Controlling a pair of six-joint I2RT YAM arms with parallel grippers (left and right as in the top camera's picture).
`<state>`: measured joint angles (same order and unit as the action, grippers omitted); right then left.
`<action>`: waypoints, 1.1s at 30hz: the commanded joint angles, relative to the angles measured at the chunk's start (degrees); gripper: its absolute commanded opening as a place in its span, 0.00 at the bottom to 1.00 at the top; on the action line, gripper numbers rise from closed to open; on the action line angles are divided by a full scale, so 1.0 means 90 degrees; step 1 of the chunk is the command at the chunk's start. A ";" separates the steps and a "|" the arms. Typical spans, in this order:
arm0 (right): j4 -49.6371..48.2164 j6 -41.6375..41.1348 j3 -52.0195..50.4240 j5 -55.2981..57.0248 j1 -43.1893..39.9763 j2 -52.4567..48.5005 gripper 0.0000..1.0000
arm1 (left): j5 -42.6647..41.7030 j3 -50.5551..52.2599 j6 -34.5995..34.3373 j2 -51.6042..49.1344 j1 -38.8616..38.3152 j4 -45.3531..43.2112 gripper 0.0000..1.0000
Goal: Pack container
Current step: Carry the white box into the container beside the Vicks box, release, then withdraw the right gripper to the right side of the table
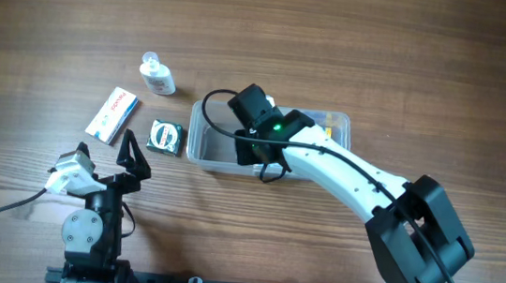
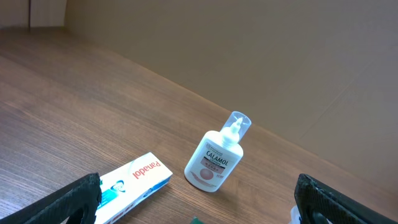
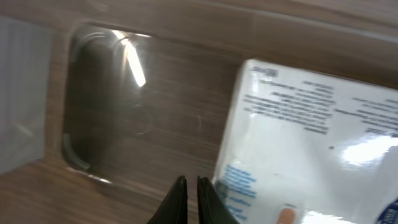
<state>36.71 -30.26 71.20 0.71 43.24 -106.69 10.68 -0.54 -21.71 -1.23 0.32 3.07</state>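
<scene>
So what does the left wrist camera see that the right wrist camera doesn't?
Only the left wrist view shows the Calamol bottle and the Panadol box, framed by the left tool, wide open. Only the right wrist view shows the inside of the clear container, a white box with blue print, and the right tool, closed and empty. Both show the brown wooden table.

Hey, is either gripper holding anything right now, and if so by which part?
Nothing is held. The left gripper stands open and empty; the right gripper is shut on nothing, over the container.
</scene>
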 commanded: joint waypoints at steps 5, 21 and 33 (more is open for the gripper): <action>0.0367 0.0036 0.0061 0.0347 -0.0321 -0.0039 0.07 | 0.0012 0.0024 0.0012 0.0005 -0.0034 0.0017 1.00; 0.0522 0.0680 0.1032 0.0039 -0.0301 0.1848 0.45 | 0.0012 0.0024 0.0012 0.0005 -0.0034 0.0017 1.00; 0.1596 0.0389 0.1032 0.1598 -0.1817 0.5479 0.91 | 0.0012 0.0024 0.0012 0.0005 -0.0034 0.0017 1.00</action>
<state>49.39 -26.79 79.59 8.47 29.91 -63.66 10.68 -0.54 -21.71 -1.23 0.32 3.07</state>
